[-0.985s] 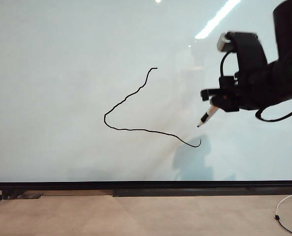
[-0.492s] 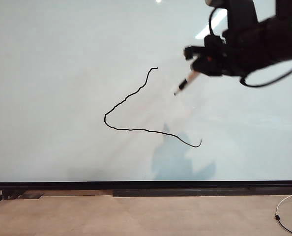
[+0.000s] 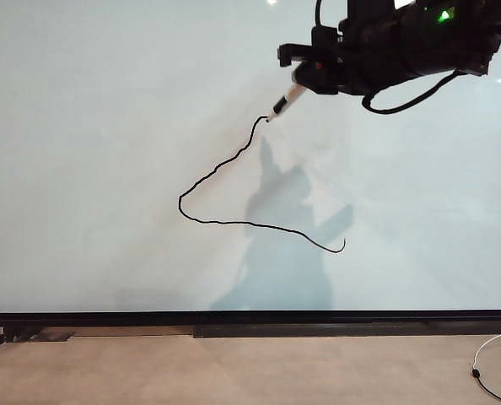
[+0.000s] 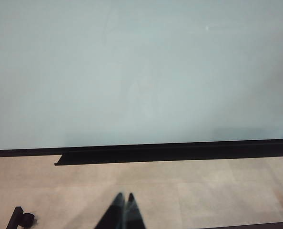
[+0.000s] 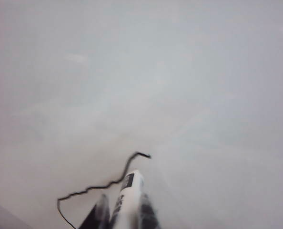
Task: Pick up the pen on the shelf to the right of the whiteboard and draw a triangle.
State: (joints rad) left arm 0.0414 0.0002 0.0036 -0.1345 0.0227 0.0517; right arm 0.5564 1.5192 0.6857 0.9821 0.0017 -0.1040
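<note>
You see the right hand (image 3: 299, 78) clamps the pen (image 3: 285, 101) at the triangle (image 3: 234, 190) apex to draw the missing side; the left hand (image 4: 123, 210) rests pinched closed, empty.

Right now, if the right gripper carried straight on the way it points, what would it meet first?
Most likely the whiteboard. The right gripper, shut on the pen, aims its tip at the top end of the drawn line. Whether the tip already touches the board is unclear.

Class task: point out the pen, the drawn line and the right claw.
pen (image 3: 286, 101), exterior view, on its whitish barrel.
drawn line (image 3: 234, 223), exterior view, on its lower stroke.
right claw (image 3: 305, 74), exterior view, between the fingertips shut on the pen.
</note>
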